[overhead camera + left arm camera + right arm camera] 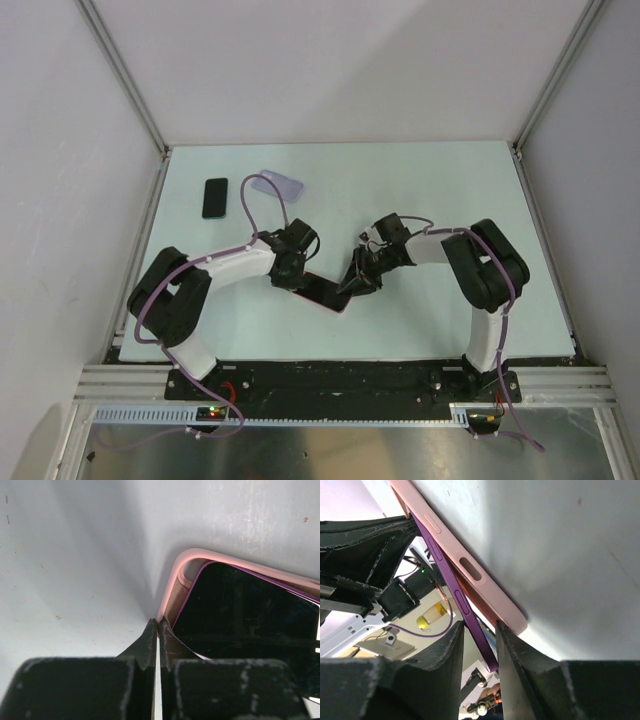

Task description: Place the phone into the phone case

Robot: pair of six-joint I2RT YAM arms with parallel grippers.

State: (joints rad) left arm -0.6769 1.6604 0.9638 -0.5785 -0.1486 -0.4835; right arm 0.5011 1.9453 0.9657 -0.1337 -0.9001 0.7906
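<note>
Two grippers meet over the near middle of the table (430, 190), one at each end of the work. Between them lies the pink case (200, 554), flat on the surface, with the phone (250, 610) resting in it screen up.

The left gripper (158, 627) is at the left end of the case. Its fingertips (147, 642) are pressed together with hardly a line of light between them, and the thin side wall of the pink case runs straight into that pinch, so it is clamped on the case's rim just below a corner. At that corner the phone is not seated. A strip of the case's inner wall shows between the pink rim and the phone's purple edge.

The right gripper (480, 627) is at the right end. Its fingers (445, 665) stand a narrow way apart, and the purple side of the phone passes between them. The gap looks wider than the phone is thick, so the jaws are loosely around that edge and not squeezing it. From this wrist view the phone sits at a slant. It is close against the case at the far end and lifted away from it at the end by the fingers.

Well apart, on the far left of the table, a black phone (215, 197) lies flat with a clear case (279, 184) just to its right.
</note>
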